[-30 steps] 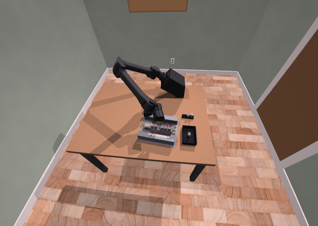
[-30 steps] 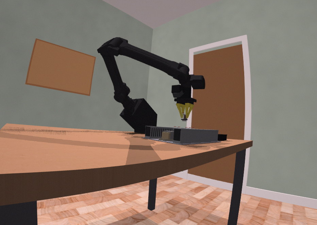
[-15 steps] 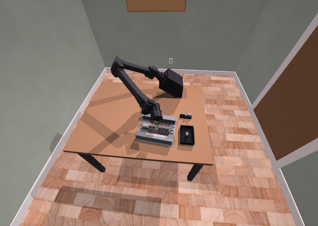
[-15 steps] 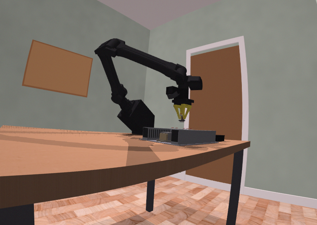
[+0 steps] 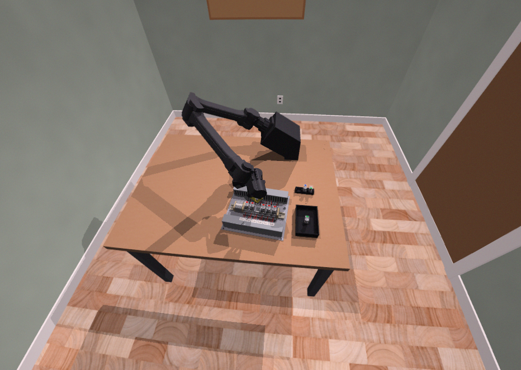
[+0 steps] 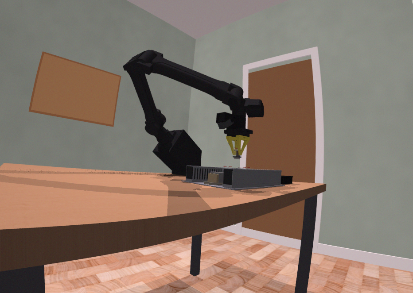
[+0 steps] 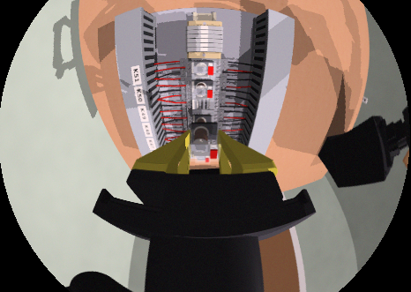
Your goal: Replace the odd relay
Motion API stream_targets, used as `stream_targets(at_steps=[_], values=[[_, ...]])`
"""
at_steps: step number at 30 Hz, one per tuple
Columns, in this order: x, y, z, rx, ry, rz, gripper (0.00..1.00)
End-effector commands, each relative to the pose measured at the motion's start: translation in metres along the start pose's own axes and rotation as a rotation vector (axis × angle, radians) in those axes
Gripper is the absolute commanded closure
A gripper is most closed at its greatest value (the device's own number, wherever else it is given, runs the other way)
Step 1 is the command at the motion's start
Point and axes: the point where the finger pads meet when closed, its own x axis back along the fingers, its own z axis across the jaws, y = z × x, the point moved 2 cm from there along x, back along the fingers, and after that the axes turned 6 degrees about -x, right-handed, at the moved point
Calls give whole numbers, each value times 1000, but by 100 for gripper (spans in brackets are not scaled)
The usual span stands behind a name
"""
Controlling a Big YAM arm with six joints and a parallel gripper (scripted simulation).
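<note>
Hand (image 6: 236, 153) gripping relay (image 7: 205, 154) above wooden table (image 5: 176, 214), green-walled room.

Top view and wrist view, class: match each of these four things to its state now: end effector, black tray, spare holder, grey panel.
Column one:
1. end effector
2. black tray
3. spare holder
4. grey panel

Column two:
a. carries two relays
b. shut on a red-button relay
c. holds one relay
d. carries the relay row

Pairs: 1-b, 2-c, 3-a, 4-d.
</note>
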Motion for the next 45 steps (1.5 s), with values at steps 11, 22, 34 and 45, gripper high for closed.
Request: stream_targets(at_steps=[11,22,34,45], values=[[1,11,17,-53,9,4,100],[-15,7,10,-28,1,-1,100],[-22,4,6,-11,-7,-5,100],[-20,4,9,-18,-4,-3,100]])
